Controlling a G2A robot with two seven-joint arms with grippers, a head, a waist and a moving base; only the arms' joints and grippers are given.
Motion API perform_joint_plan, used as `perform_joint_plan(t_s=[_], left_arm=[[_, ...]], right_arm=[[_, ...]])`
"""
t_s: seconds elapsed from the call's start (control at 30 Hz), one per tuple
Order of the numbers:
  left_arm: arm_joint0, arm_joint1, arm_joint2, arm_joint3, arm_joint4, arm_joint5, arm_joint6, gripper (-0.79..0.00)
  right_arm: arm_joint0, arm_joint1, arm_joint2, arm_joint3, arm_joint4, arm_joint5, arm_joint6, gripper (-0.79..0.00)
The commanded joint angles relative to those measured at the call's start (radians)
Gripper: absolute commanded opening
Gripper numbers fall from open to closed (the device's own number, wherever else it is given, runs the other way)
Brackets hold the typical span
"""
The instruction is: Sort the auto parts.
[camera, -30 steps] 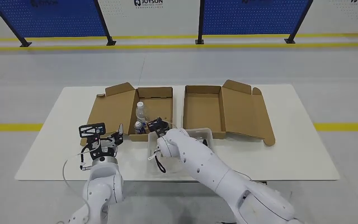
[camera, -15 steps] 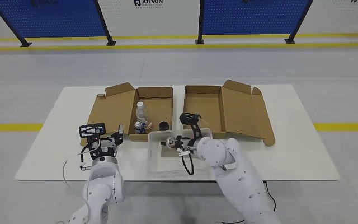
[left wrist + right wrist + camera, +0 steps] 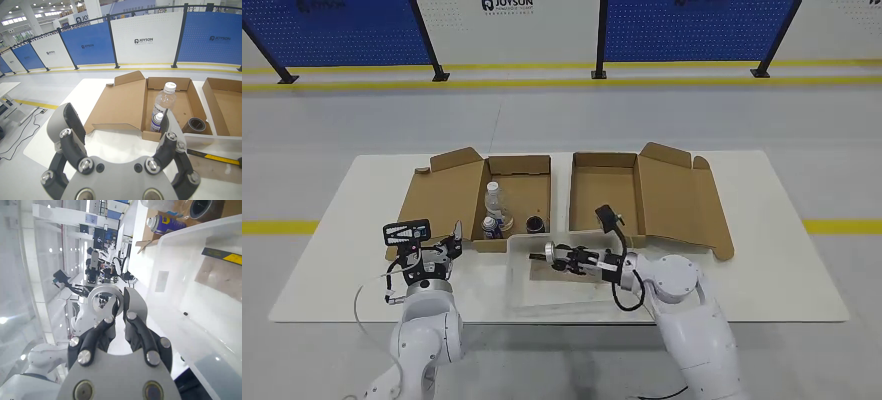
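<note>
Silver metal ring point(image 3: 103, 288) is gripped by right end effector point(image 3: 119, 304) above clear plastic bin point(image 3: 170, 262); left end effector point(image 3: 119, 117) is held open.

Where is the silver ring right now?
The silver ring is clamped between the fingers of the right gripper. It is above the left end of the clear bin, just in front of the left cardboard box.
</note>
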Motion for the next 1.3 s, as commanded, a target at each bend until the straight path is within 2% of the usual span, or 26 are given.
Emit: perform_joint_plan(t_s=[0.0, 0.23, 0.4, 0.57, 0.77, 0.9, 1.03, 1.27], left_arm=[[0.000, 0.000, 0.000, 0.000, 0.000, 0.000, 0.000, 0.000], [0.000, 0.000, 0.000, 0.000, 0.000, 0.000, 0.000, 0.000], [0.000, 0.000, 0.000, 0.000, 0.000, 0.000, 0.000, 0.000], [0.000, 0.000, 0.000, 0.000, 0.000, 0.000, 0.000, 0.000], [0.000, 0.000, 0.000, 0.000, 0.000, 0.000, 0.000, 0.000], [0.000, 0.000, 0.000, 0.000, 0.000, 0.000, 0.000, 0.000], [0.000, 0.000, 0.000, 0.000, 0.000, 0.000, 0.000, 0.000], [0.000, 0.000, 0.000, 0.000, 0.000, 0.000, 0.000, 0.000]], right_arm=[[0.009, 0.001, -0.011, 0.017, 0.007, -0.005, -0.008, -0.785], [0.036, 0.010, -0.034, 0.049, -0.003, -0.006, -0.036, -0.785], [0.043, 0.020, -0.034, 0.015, -0.050, -0.024, -0.093, -0.785], [0.061, 0.035, -0.026, -0.066, -0.217, 0.026, -0.189, -0.785], [0.118, 0.050, 0.001, -0.099, -0.418, 0.146, -0.306, -0.785], [0.187, 0.058, 0.001, -0.046, -0.572, 0.264, -0.321, -0.785], [0.262, 0.064, -0.010, 0.068, -0.690, 0.343, -0.312, -0.785], [0.398, 0.059, -0.082, 0.313, -0.816, 0.389, -0.269, -0.785]])
